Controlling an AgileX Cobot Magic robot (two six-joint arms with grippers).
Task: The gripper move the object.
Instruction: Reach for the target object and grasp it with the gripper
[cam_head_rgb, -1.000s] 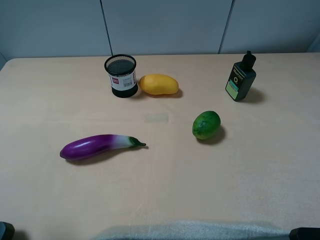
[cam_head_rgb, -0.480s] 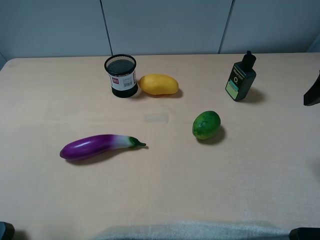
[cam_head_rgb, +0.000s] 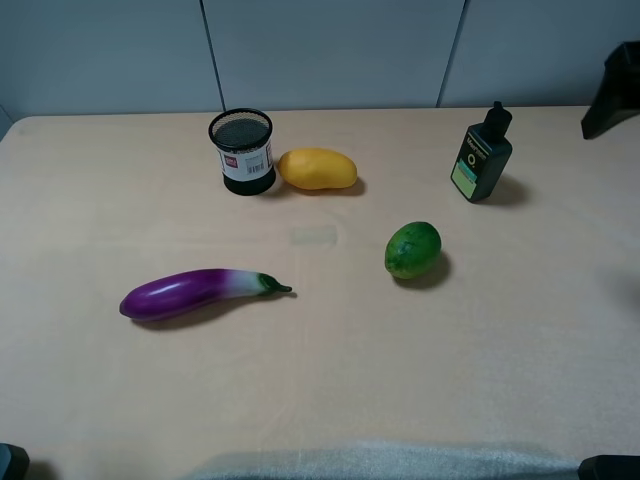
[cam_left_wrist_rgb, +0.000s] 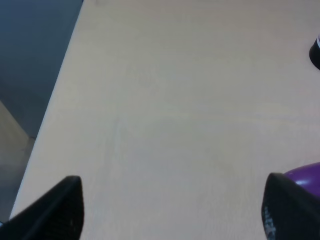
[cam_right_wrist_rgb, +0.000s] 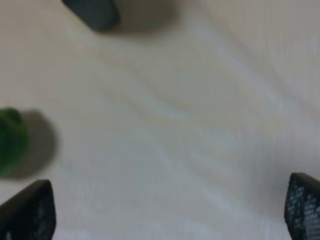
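The object is a small dark-green bottle with a black cap and a light green label. It stands upright at the back right of the table. Its dark base shows blurred in the right wrist view. A dark part of my right arm shows at the right edge, right of the bottle and apart from it. My right gripper is open and empty, with bare table between its fingertips. My left gripper is open and empty above the table's left part.
A black mesh cup and a yellow mango stand at the back. A green lime lies in the middle, also in the right wrist view. A purple eggplant lies front left, beside my left fingertip.
My right arm came into view at the right edge and has moved toward the back, now level with the bottle's top. The bottle and other objects have not moved.
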